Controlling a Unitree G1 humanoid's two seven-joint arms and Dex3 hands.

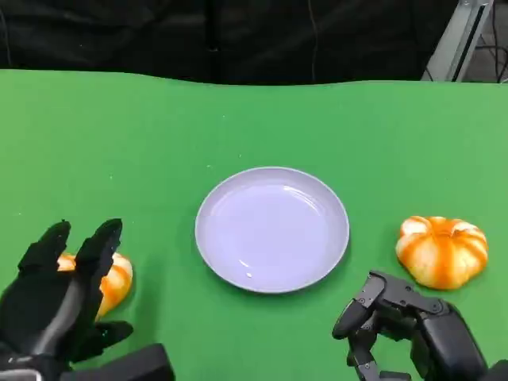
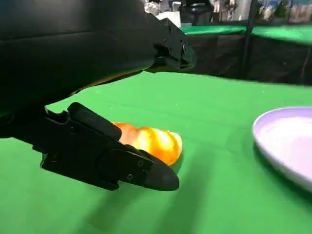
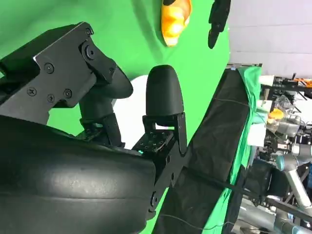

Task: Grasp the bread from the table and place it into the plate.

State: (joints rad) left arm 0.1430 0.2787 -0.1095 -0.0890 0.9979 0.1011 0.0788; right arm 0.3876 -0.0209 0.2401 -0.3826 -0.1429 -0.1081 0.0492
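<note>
A round orange-and-white bread (image 1: 117, 279) lies on the green table at the near left, partly covered by my left hand (image 1: 59, 292). That hand hovers over it with fingers spread and holds nothing. In the left wrist view the bread (image 2: 151, 142) sits between the black thumb (image 2: 114, 163) and the fingers above, with a gap on both sides. The pale lilac plate (image 1: 272, 274) stands empty in the middle. My right hand (image 1: 401, 325) hovers at the near right with fingers loosely bent, holding nothing. The right wrist view shows the bread (image 3: 174, 19) far off.
A second orange striped bread (image 1: 441, 250) lies to the right of the plate, just beyond my right hand. The plate rim (image 2: 285, 151) is a short way off from the left bread. A black curtain and a metal frame (image 1: 456, 36) stand behind the table's far edge.
</note>
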